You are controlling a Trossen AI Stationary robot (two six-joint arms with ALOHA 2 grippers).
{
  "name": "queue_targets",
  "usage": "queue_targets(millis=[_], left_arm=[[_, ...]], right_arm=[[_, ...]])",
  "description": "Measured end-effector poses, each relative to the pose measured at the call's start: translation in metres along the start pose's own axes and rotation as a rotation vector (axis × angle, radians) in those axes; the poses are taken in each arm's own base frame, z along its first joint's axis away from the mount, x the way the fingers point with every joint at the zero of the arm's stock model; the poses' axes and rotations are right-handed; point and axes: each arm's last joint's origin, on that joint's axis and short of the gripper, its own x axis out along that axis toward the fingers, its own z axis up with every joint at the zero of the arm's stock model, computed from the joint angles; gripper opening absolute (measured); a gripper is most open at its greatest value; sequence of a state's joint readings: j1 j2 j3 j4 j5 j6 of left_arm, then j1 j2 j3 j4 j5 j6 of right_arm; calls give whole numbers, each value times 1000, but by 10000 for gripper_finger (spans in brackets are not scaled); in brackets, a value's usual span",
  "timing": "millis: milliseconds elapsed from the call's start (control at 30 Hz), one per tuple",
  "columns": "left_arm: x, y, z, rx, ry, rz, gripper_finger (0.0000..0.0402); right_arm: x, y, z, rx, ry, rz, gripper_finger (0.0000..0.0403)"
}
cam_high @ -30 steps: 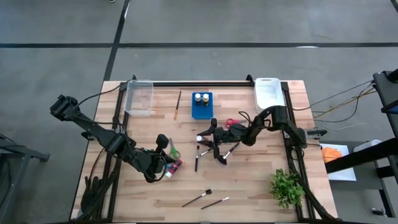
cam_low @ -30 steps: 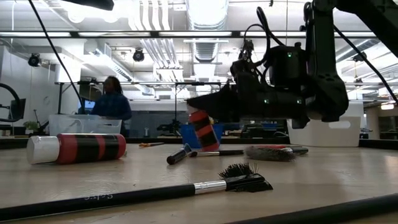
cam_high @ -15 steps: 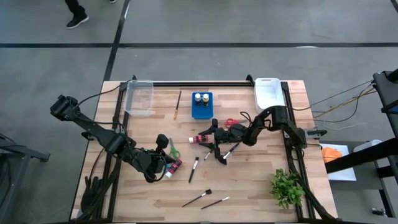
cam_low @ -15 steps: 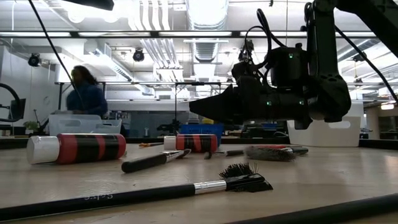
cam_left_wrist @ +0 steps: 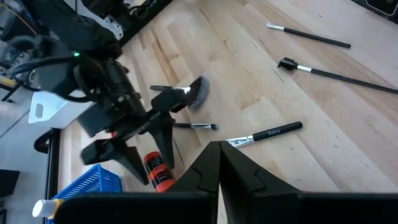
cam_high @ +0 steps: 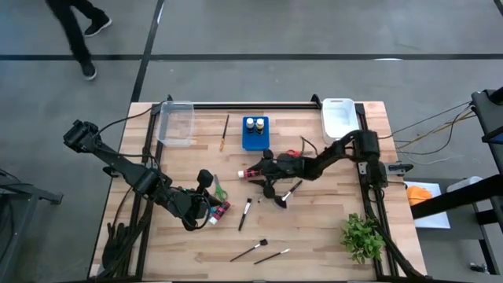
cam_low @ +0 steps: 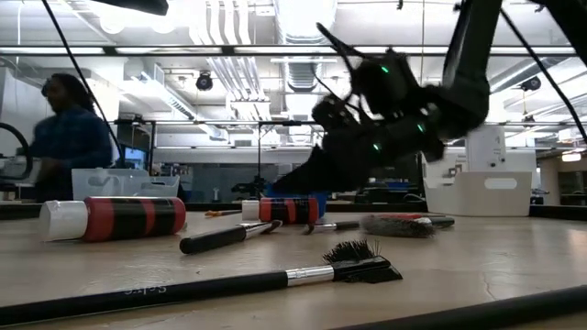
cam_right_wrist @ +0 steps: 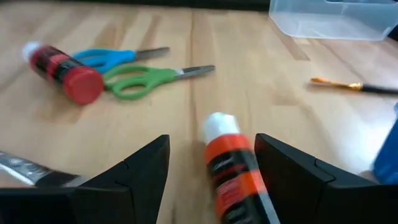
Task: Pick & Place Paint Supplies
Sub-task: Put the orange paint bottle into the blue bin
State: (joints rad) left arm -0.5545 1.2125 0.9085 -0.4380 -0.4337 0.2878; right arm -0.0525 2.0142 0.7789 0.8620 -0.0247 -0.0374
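Left wrist view: brush (cam_left_wrist: 264,134) handle reads "Solve".

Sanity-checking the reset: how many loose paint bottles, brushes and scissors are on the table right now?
Loose paint bottles: 2
Brushes: 6
Scissors: 3, green, blue, red
Total: 11

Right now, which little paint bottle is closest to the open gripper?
The orange-and-black bottle, lying between the right gripper fingers. The red one lies beside the scissors.
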Motion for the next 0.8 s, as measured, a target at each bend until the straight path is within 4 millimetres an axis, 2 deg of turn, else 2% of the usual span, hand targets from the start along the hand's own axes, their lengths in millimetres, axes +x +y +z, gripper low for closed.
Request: queue_targets(millis=[167,467,633,800], left_arm=[[0,0,0,-1,0,0,12],[0,0,0,-1,0,0,12],[0,0,0,-1,-2,1,12],[0,0,0,-2,-3,0,12]], right_arm=[[-1,-2,27,-86,143,-18,235],[-2,-3,47,-154,412,24,235],[4,-2,45,-156,506,47,235],[13,1,30,-144,547,101,235]])
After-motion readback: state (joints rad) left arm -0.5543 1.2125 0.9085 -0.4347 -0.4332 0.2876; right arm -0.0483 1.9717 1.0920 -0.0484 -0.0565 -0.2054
